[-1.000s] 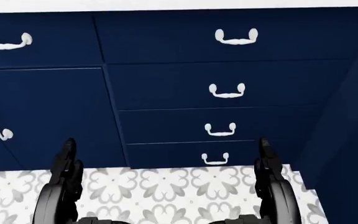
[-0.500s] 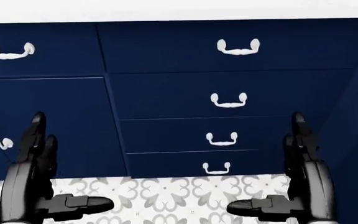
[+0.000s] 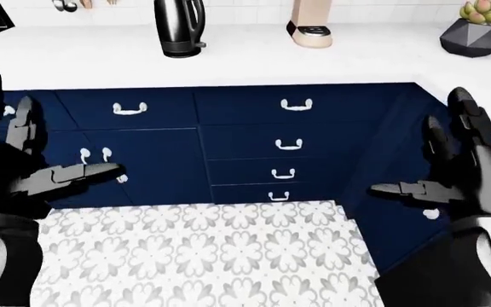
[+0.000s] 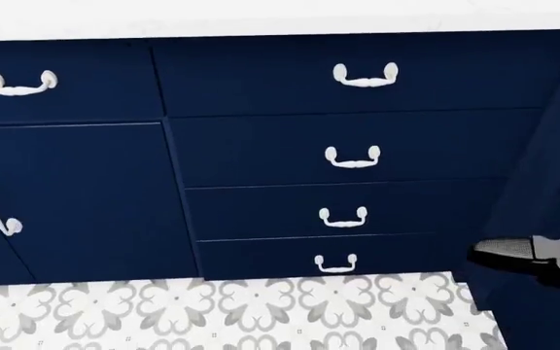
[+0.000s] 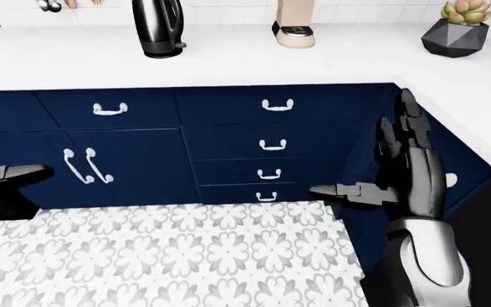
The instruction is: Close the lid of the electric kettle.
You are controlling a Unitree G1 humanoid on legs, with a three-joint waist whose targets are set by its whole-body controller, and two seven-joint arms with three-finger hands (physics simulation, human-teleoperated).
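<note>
The black electric kettle [image 3: 179, 29] stands on the white counter [image 3: 254, 61] at the top of the left-eye view; its top is cut off by the frame, so the lid does not show. My left hand [image 3: 49, 134] hangs at the left edge, fingers spread and open, well below the kettle. At the right edge my right hand [image 3: 416, 144] is likewise open, thumb pointing inward. Neither hand touches anything. In the head view only the right thumb [image 4: 523, 251] shows.
Navy drawers with white handles [image 3: 287, 145] run under the counter, and cabinet doors [image 3: 143, 166] stand to their left. The counter turns a corner along the right, bearing a succulent in a dark pot [image 3: 476, 29]. A beige appliance base [image 3: 312, 33] stands right of the kettle. Patterned floor tiles [image 3: 203, 249] lie below.
In the head view both hands rose and spread outward; the left hand has left that view and only the right thumb remains. The picture shifted slightly downward early on.
</note>
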